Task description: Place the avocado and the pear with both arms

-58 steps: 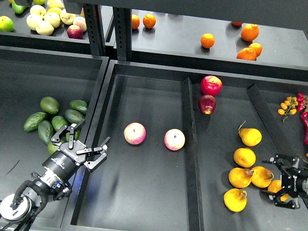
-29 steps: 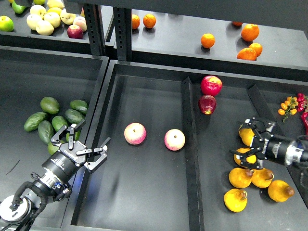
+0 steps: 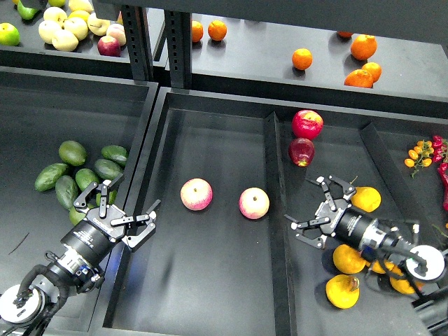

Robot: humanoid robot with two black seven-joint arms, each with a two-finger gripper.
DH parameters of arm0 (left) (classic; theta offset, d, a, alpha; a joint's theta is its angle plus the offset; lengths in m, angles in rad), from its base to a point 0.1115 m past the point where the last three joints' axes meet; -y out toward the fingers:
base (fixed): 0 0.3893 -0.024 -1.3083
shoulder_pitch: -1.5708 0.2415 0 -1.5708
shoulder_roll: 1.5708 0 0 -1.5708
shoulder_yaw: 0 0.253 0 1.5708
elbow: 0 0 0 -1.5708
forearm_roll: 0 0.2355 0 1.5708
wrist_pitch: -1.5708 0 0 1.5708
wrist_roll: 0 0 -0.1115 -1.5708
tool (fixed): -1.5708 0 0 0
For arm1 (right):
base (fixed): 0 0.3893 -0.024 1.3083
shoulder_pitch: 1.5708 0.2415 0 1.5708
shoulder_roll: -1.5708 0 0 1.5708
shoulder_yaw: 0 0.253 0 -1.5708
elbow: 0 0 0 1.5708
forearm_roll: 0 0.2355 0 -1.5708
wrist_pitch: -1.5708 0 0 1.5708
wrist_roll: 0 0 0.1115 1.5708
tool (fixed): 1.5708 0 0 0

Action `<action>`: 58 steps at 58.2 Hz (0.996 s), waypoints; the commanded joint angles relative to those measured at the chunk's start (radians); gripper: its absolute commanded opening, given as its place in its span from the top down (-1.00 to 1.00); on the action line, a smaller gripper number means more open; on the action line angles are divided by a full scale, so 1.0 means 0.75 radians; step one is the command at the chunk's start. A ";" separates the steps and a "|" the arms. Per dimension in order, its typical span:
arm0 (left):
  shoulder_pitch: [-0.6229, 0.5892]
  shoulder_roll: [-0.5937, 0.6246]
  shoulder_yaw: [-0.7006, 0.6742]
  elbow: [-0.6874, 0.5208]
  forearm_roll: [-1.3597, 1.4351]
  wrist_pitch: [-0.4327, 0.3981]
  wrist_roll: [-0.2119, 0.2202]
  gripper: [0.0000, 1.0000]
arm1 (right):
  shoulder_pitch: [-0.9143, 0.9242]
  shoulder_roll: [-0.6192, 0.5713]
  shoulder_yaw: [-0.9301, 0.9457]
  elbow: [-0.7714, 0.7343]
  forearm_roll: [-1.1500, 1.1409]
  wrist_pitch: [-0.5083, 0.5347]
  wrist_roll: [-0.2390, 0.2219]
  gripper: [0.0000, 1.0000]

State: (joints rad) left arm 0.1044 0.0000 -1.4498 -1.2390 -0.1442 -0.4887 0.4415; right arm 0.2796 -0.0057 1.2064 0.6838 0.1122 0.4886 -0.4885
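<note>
Several dark green avocados (image 3: 106,168) lie in a heap in the left tray. My left gripper (image 3: 128,208) is open and empty, just right of the heap, over the wall between the left and middle trays. Several golden pears lie in the right compartment: one (image 3: 365,199) beside my right wrist, one (image 3: 348,258) under the arm, one (image 3: 342,290) near the front. My right gripper (image 3: 313,206) is open and empty, left of the pears near the divider. My right arm hides part of the pear pile.
Two pink apples (image 3: 196,194) (image 3: 253,203) lie in the middle tray. Two red apples (image 3: 307,124) sit at the back of the right compartment. A raised divider (image 3: 280,245) separates the compartments. Oranges (image 3: 302,59) and pale fruits (image 3: 64,31) are on the upper shelf.
My right arm has swung left from the right edge across the pears, and its open gripper now sits near the divider. The left arm has not moved.
</note>
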 commanded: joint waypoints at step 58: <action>-0.012 0.000 0.021 0.059 -0.129 0.000 -0.002 -0.99 | -0.422 0.008 0.114 0.455 0.106 0.000 0.242 -0.99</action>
State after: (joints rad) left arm 0.0964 0.0000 -1.4366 -1.1650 -0.2419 -0.4887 0.4388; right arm -0.0205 -0.0001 1.3043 1.0117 0.1933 0.4886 -0.3063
